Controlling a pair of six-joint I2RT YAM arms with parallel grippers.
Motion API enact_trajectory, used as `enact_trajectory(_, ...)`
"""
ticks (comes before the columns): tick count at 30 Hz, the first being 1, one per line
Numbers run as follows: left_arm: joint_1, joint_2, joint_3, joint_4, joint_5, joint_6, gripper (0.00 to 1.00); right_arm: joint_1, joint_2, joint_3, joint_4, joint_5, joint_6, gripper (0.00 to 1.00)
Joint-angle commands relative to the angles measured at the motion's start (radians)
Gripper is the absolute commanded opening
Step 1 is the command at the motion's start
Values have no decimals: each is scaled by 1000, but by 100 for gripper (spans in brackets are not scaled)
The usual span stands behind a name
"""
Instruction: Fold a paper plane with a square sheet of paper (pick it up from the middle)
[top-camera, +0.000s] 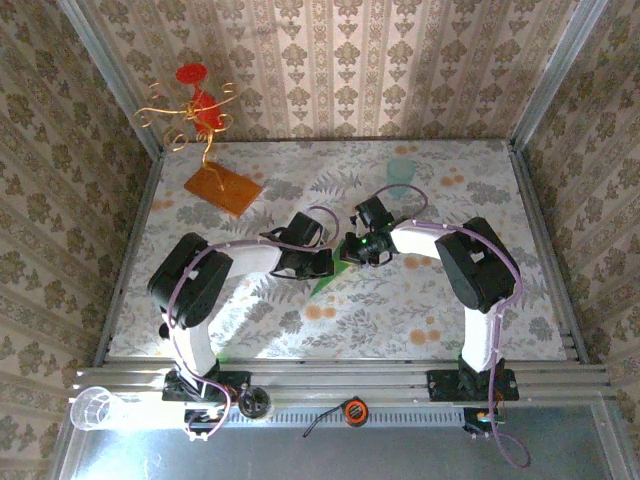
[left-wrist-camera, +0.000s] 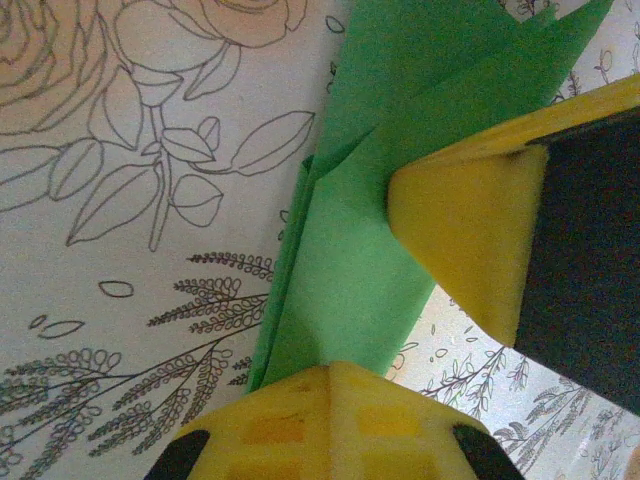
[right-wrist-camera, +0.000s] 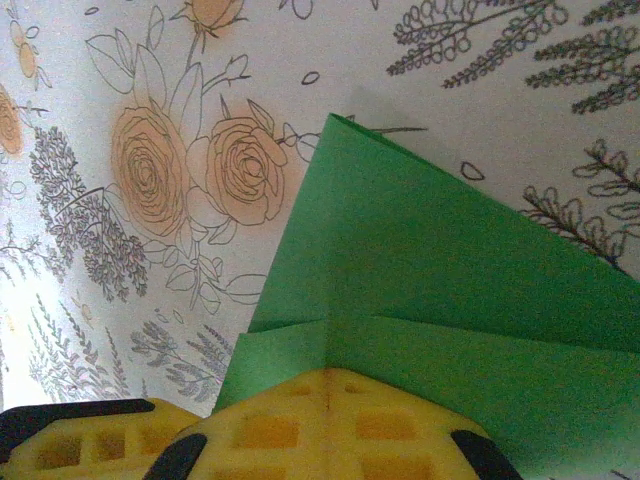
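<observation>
The paper plane (top-camera: 322, 286) sits mid-table, left gripper (top-camera: 328, 264) on its left, right gripper (top-camera: 352, 250) on its right. A board (top-camera: 222, 188) lies back-left.

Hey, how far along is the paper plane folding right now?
Done: the plane already shows layered folds and a pointed tip. In hand: the left gripper and right gripper are both shut on it. Left: letting go; whether more folds remain I can't tell.

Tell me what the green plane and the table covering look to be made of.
Paper plane: thin matte green paper, judging by its sharp creases and layered flaps. Table covering: probably printed cloth or vinyl, matte, with flat floral line drawings; I cannot tell which.
</observation>
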Motion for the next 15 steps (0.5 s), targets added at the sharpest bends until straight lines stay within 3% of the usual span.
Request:
enact_trajectory(1, 3, 15, -9, -42, -46, -8, 0, -4, -46, -11, 29, -43, -15, 8)
enact_trajectory(6, 1, 20, -28, -39, -53, -12, 0, 4, -99, -49, 71, -34, -11, 7)
enact_trajectory(11, 0, 25, -25, -38, -47, -12, 0, 14, -65, -85, 108, -32, 20, 0)
enact_trajectory(15, 0, 28, -26, -40, -41, -6, 0, 19, -47, -105, 148, -45, 42, 0)
